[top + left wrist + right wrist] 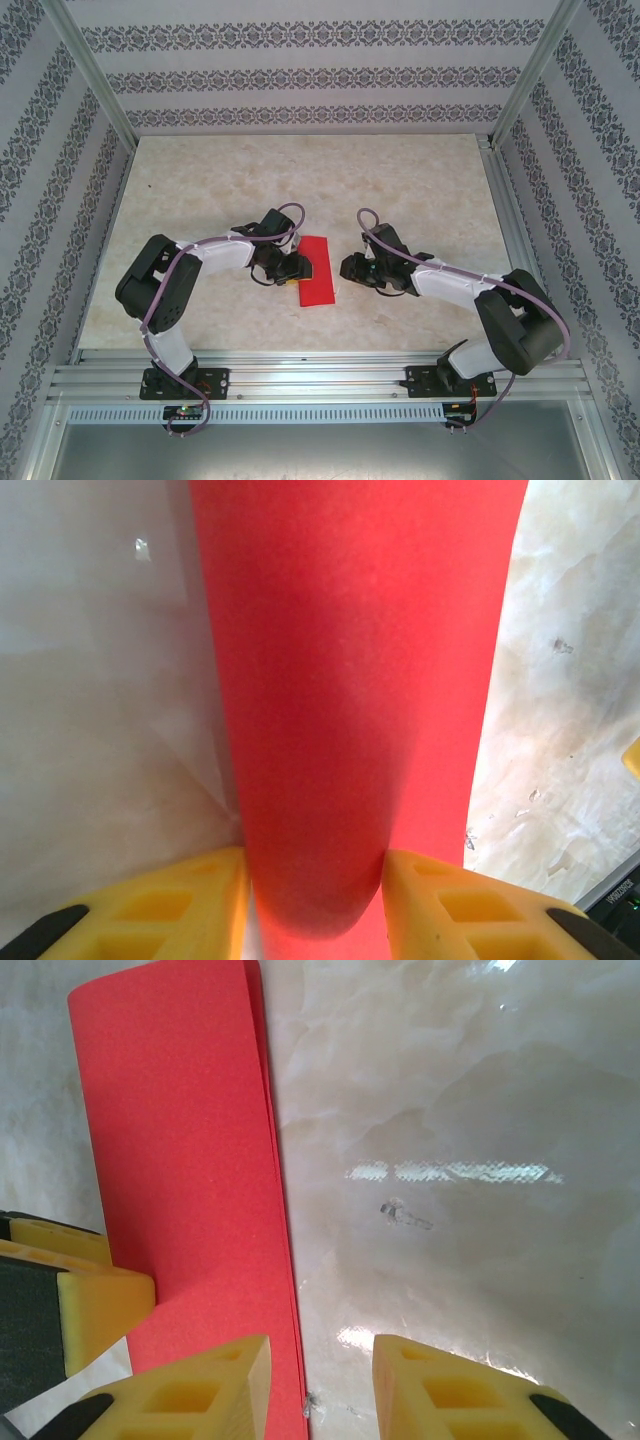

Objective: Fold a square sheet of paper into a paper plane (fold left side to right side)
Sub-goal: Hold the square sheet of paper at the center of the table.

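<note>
Yellow left jaws spread astride square sheet of paper (350, 680) | right jaws spread beside its doubled edge, over table (480, 1110)

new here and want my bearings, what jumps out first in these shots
The bright red square sheet of paper, folded into a strip, lies in the middle of the pale table. It runs up between the jaws of the left gripper; the right gripper stands open just beside its layered edge.
</note>
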Motion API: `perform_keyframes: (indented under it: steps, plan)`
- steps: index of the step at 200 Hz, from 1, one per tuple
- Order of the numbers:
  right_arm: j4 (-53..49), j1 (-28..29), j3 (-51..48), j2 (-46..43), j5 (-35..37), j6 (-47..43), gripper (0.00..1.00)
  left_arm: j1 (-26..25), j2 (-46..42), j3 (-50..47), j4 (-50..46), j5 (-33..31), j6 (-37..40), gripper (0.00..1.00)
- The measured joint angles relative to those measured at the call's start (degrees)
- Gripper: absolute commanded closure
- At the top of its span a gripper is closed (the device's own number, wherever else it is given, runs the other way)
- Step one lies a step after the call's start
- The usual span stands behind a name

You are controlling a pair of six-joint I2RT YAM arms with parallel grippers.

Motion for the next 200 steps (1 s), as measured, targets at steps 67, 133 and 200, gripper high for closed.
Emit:
perform_keyframes:
  steps: [67,133,200]
  plan:
    - [2.5,4.7,1.9,4.4,-1.9,2.2,0.8,0.0,0.2,0.0,0.0,-0.2,0.0,0.61]
    - [4.9,6.7,2.8,8.3,-2.6,4.3,0.84,0.0,0.2,0.0,0.0,-0.6,0.0,0.61]
    - [5.7,6.7,3.8,11.0,-2.6,4.7,0.85,0.0,0.3,0.2,-0.2,-0.7,0.0,0.61]
